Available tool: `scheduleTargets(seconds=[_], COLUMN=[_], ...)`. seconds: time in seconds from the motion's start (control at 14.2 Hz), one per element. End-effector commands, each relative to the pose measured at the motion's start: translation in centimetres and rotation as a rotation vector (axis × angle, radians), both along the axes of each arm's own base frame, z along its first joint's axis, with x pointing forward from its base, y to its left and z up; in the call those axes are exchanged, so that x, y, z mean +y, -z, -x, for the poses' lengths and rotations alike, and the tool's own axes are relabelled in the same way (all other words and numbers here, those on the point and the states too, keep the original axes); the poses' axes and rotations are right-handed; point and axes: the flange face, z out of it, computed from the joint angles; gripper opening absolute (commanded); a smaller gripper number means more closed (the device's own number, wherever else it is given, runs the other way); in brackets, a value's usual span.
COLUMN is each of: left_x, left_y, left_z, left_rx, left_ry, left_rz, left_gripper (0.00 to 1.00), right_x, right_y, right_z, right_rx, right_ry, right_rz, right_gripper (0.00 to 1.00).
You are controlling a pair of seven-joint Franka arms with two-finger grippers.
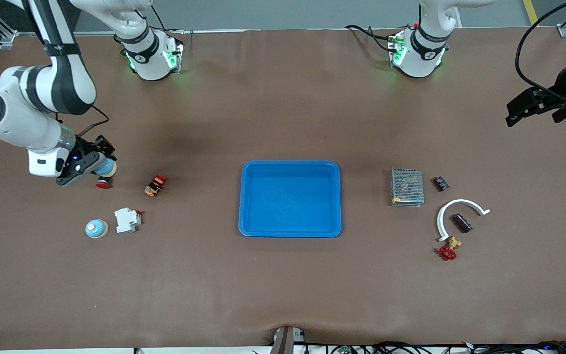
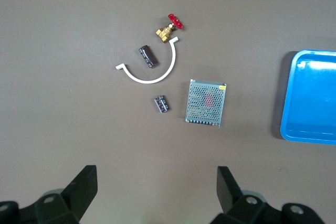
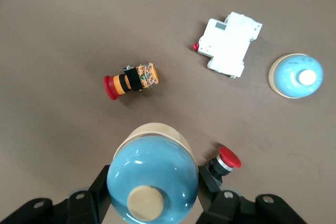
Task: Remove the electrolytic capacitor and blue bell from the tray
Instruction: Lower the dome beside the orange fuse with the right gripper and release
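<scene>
- The right tool (image 3: 152, 203) is clamped on a blue bell (image 3: 152, 179), gripping it across the dome with a finger on each side. It hangs well above the bench (image 1: 283, 285) toward the right arm's end, well clear of the tray (image 1: 290, 198).
- The bell looks rigid and light, with a glossy domed shell on a cream base. Such a curved, smooth surface can slip, so I judge the safest hold to be low on the dome where it is widest, near the base rim.
- Just beside the held bell a small red-capped push button (image 3: 224, 161) stands on the bench, so setting the bell down calls for care not to knock it.
- A second blue bell (image 1: 97, 228) rests on the bench nearer the front camera, beside a white breaker (image 1: 127, 220).
- The tray is empty in all views.
- Two dark cylinders lie toward the left arm's end: one (image 2: 148, 56) inside the white arc (image 2: 152, 72), another (image 2: 161, 103) beside the grey mesh box (image 2: 206, 102). Either could be the electrolytic capacitor, though I cannot tell which.
- Each cylinder looks small, stiff and apt to roll, and is best pinched across its body.
- The left tool (image 2: 156, 192) waits high above them with its jaws spread wide, carrying nothing.
</scene>
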Motion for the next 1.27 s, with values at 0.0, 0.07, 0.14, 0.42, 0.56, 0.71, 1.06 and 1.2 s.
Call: scheduleTargets(seconds=[0.0, 0.07, 0.14, 0.42, 0.56, 0.71, 1.06, 1.2], left_x=[-0.1, -0.2, -0.1, 0.1, 0.4, 0.7, 0.6, 0.5], left_y=[-0.1, 0.0, 0.1, 0.1, 0.2, 0.2, 0.2, 0.3], left_z=[0.5, 0.5, 0.6, 0.8, 0.8, 0.8, 0.8, 0.7], left_rx=[-0.009, -0.006, 0.003, 0.014, 0.014, 0.014, 0.014, 0.015], left_ry=[0.004, 0.006, 0.004, 0.005, 0.001, -0.005, -0.005, -0.004], left_rz=[0.02, 0.02, 0.019, 0.019, 0.019, 0.019, 0.019, 0.019], left_gripper=[1.0, 1.0, 1.0, 1.0, 1.0, 1.0, 1.0, 1.0], right_x=[0.4, 0.4, 0.4, 0.7, 0.9, 0.8, 0.3, 0.0], right_y=[1.3, 2.1, 3.2, 6.9, 9.2, 11.0, 15.0, 16.0], right_z=[0.9, 0.7, 0.6, 1.5, 1.7, 1.9, 2.2, 2.4], right_rx=[-0.02, -0.023, -0.022, 0.005, 0.026, 0.026, 0.01, 0.019], right_ry=[-0.017, -0.016, -0.015, -0.023, -0.03, -0.045, -0.061, -0.059], right_rz=[-0.001, 0.0, 0.001, 0.005, 0.006, 0.008, 0.012, 0.012], right_gripper=[0.28, 0.28, 0.28, 0.28, 0.28, 0.28, 0.28, 0.28])
